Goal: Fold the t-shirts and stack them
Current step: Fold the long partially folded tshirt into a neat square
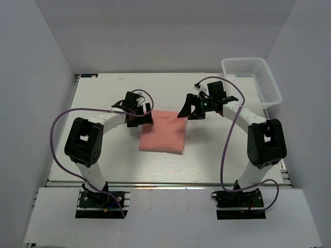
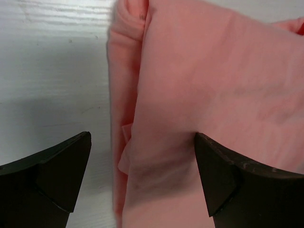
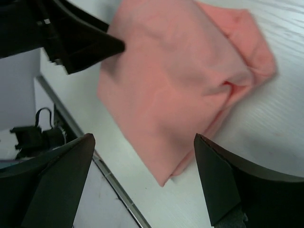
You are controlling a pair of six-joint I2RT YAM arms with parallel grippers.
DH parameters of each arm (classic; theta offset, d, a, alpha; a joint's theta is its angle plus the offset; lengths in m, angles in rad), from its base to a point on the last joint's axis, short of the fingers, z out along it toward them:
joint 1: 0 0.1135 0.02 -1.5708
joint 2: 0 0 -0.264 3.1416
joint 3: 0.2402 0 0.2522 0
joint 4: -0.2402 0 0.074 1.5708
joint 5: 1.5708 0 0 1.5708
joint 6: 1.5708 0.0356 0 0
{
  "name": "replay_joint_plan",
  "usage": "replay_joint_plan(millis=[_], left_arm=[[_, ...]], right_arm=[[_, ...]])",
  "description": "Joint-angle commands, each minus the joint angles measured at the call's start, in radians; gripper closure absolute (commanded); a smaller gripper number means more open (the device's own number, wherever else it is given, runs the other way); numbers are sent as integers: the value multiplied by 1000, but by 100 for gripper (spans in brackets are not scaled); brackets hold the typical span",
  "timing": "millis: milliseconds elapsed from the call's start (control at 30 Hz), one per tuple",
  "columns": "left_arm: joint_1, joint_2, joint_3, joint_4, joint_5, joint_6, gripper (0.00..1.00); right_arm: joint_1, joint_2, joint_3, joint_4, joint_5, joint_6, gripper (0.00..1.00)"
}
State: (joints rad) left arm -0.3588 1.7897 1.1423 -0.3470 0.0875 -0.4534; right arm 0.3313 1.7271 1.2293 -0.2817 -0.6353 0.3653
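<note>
A salmon-pink t-shirt (image 1: pixel 162 132) lies folded into a small rectangle at the middle of the white table (image 1: pixel 103 160). My left gripper (image 1: pixel 146 114) is open just above the shirt's far left corner; in the left wrist view the cloth (image 2: pixel 204 80) fills the gap between the fingers (image 2: pixel 216 175). My right gripper (image 1: pixel 182 110) is open and empty over the shirt's far right corner. The right wrist view shows the folded shirt (image 3: pixel 175 80) below, with the left gripper's black finger (image 3: pixel 85 42) at its far edge.
A white mesh basket (image 1: pixel 252 81) stands at the table's far right corner. Grey walls enclose the table on three sides. The table's metal front rail (image 1: pixel 165 183) runs in front of the arm bases.
</note>
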Motion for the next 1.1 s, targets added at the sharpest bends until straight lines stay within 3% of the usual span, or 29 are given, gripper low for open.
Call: replay_joint_plan(millis=[0, 267, 533, 733, 833, 900, 933, 1067], left_arm=[[0, -73, -24, 42, 27, 25, 0], [0, -6, -12, 31, 27, 48, 3], [0, 75, -3, 19, 75, 67, 38], [0, 96, -26, 40, 118, 88, 50], [0, 106, -35, 52, 127, 88, 73], [0, 106, -35, 62, 116, 88, 96], [0, 115, -20, 62, 116, 88, 100], [0, 116, 52, 51, 42, 88, 100]], right_arm=[[26, 23, 15, 138, -156, -31, 10], [17, 236, 151, 157, -57, 60, 10], [-11, 399, 182, 191, 22, 135, 10], [-9, 365, 148, 231, -72, 109, 10], [-6, 274, 145, 243, -139, 80, 10], [-9, 223, 142, 271, -187, 28, 10], [-11, 189, 142, 298, -260, 21, 10], [-14, 69, 116, 309, -337, -14, 10]])
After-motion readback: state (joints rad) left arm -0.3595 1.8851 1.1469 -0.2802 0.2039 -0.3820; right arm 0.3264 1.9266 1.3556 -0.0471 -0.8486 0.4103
